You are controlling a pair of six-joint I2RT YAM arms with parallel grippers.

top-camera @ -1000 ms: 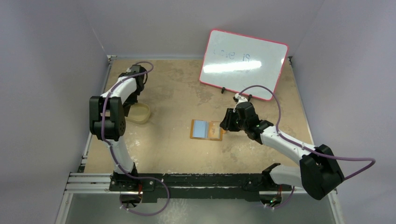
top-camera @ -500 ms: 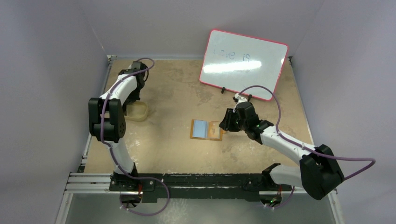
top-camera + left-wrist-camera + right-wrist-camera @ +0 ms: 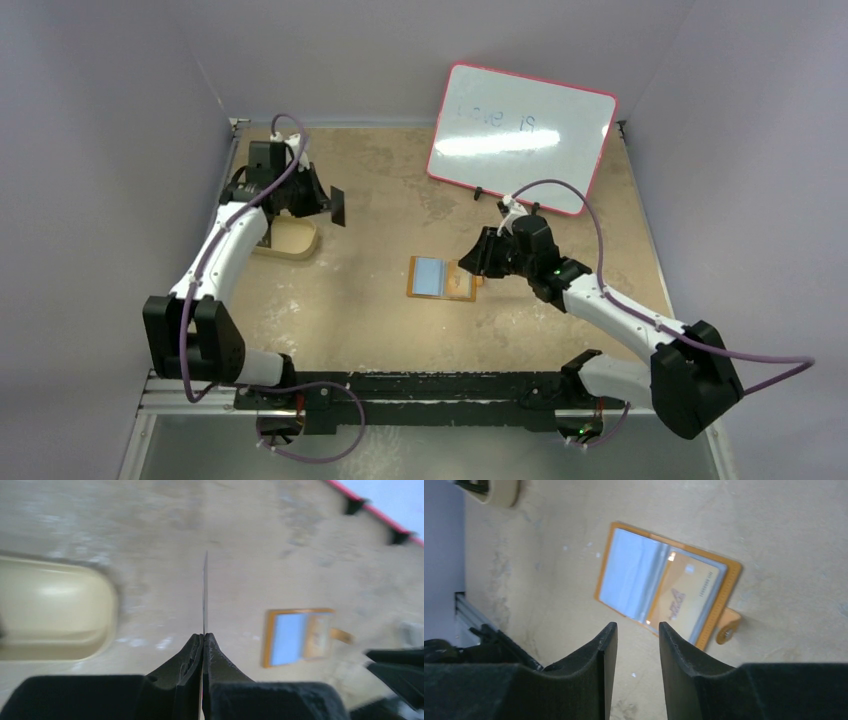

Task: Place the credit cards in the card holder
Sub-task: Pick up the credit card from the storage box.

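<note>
The card holder [image 3: 441, 278] lies open on the table's middle, orange-brown, with a pale blue face in its left half and a tan printed face in its right half. It also shows in the right wrist view [image 3: 719, 597], with its snap tab [image 3: 728, 628], and in the left wrist view [image 3: 270, 637]. My left gripper [image 3: 325, 201] is shut on a credit card [image 3: 338, 205], held in the air right of the tray; the left wrist view shows this card edge-on [image 3: 205, 592] between the closed fingers [image 3: 215, 652]. My right gripper [image 3: 636, 627] is open and empty, just right of the holder [image 3: 474, 262].
A beige shallow tray [image 3: 292, 241] sits at the left, below my left arm, and shows in the left wrist view [image 3: 55, 612]. A whiteboard [image 3: 520, 135] leans at the back right. Bare table lies between the tray and the holder.
My left arm has lifted out of the tray and swung right, with a card now showing in its gripper. The right gripper has shifted slightly toward the holder.
</note>
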